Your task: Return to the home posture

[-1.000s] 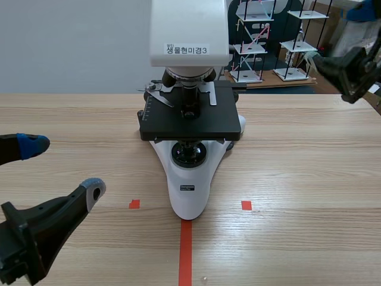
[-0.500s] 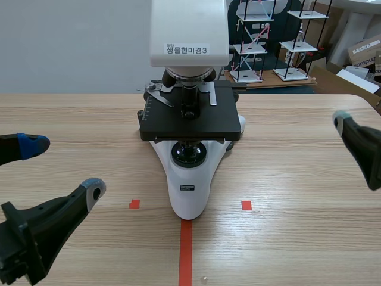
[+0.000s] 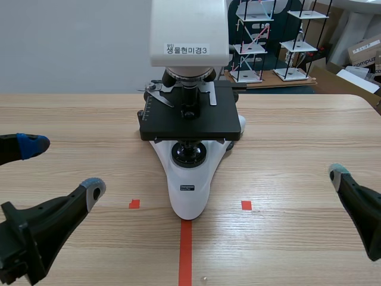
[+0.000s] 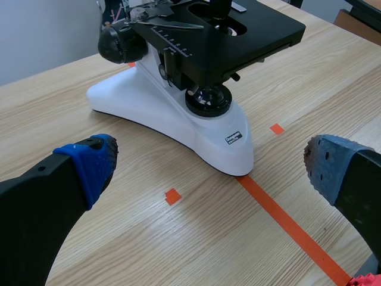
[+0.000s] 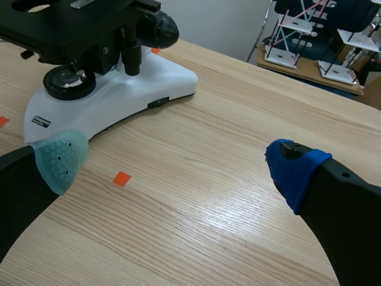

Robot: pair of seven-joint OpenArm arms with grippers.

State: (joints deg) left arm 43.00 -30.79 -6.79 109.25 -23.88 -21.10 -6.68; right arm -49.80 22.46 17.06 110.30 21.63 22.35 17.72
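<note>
Down low on the left, L gripper (image 3: 62,168) hangs over the table (image 3: 297,131) w/ fingers spread wide, nothing between them. Mid-table stands the microscope (image 3: 189,179): white base toward the robot, its nose on the end of the orange tape line (image 3: 186,253), black stage (image 3: 190,122) above. On the right, R gripper (image 5: 177,162) sits low, likewise wide apart & empty, well clear of the base; touching the wood or just above it, can't tell.
</note>
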